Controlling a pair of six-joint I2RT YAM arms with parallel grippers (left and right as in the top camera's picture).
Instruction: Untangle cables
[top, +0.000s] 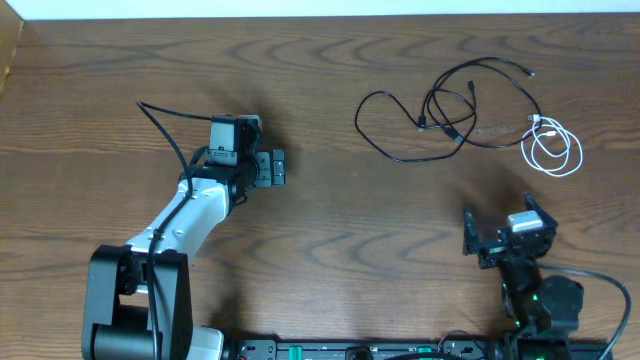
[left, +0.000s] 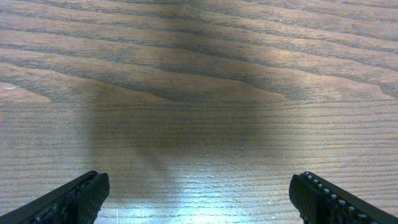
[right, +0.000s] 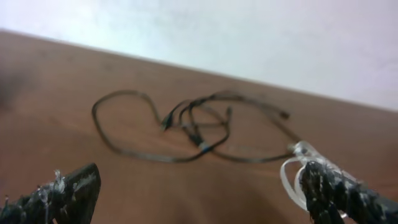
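Black and thin, two of the cables (top: 458, 136) are lying in a loose heap of loops on the far right part of the wooden table (top: 320, 60), crossing each other several times near the middle. The short white cable (top: 545, 133) is sitting coiled just beside them on the right, and its end is touching or overlapping one black strand; the overhead view is not showing which. Nothing of the job is looking done. The black cords are crossing one another, the white one is lying against them, and all three are waiting to be pulled apart and laid out singly.

The right gripper (top: 497, 232) is hovering on the robot's side of the heap, well apart from it, with its jaws standing wide and holding nothing. Its wrist camera is looking across at the tangle. The left gripper (top: 272, 167) is hanging over bare wood well apart from the cables, also spread fully and carrying nothing. Its wrist view is giving only wood grain and a shadow.

The right wrist picture is coming out blurred, so the plug ends and the order of the crossings are hard to read, and part of the white coil there is hiding behind the gripper itself. Which strand is passing over which is too fine to tell from above.
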